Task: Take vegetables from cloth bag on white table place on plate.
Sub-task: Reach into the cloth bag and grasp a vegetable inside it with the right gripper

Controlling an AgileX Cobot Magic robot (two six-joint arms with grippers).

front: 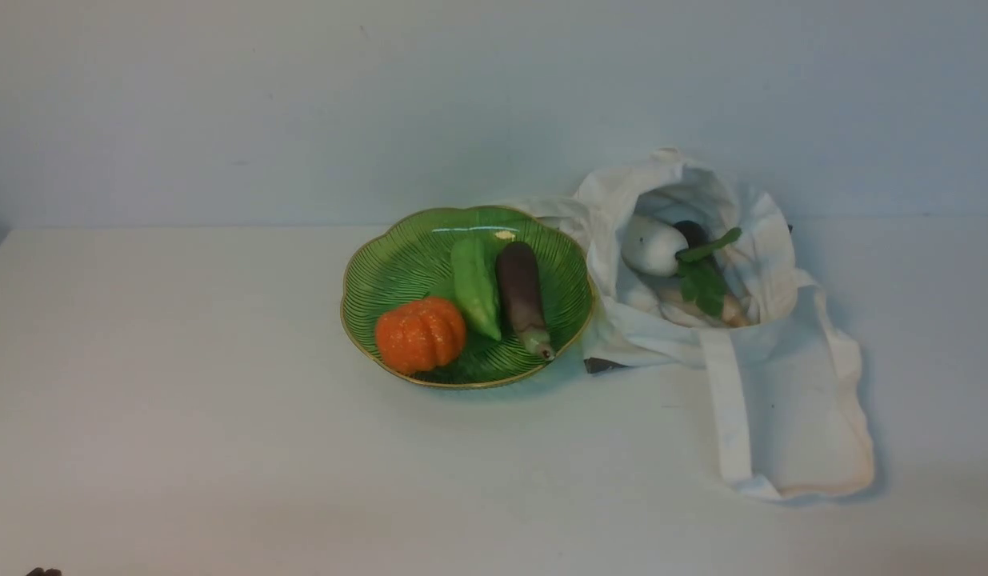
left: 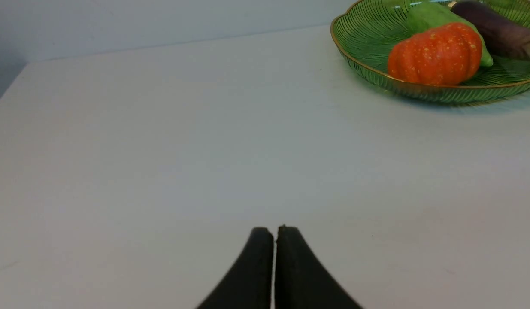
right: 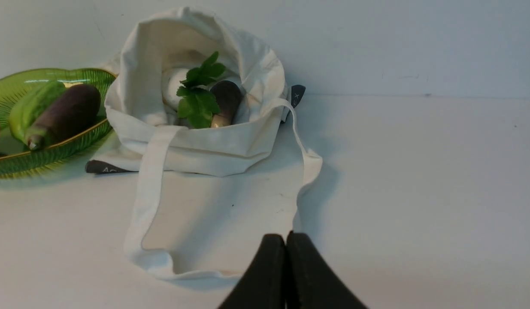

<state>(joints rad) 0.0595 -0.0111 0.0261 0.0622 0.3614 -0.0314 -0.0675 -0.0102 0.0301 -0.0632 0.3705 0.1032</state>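
Left gripper (left: 274, 229) and right gripper (right: 286, 235): jaws pressed together, holding nothing. Bare white table (front: 182, 416) fills the lower frame. At centre, the plate (front: 382, 264) holds an eggplant (front: 520, 288). Just right of it, the cloth bag (front: 782, 400) holds the radish (front: 652, 244). Behind the table's far edge stands a grey wall (front: 302, 96).

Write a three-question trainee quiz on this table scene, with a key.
1. True or false: the white radish lies on the green plate.
2. What lies between the orange pumpkin and the purple eggplant? A) green gourd B) radish C) nothing
3. Fill in: the left gripper and right gripper are both ____.
Key: 1 false, it is in the cloth bag. 2 A. 3 shut.
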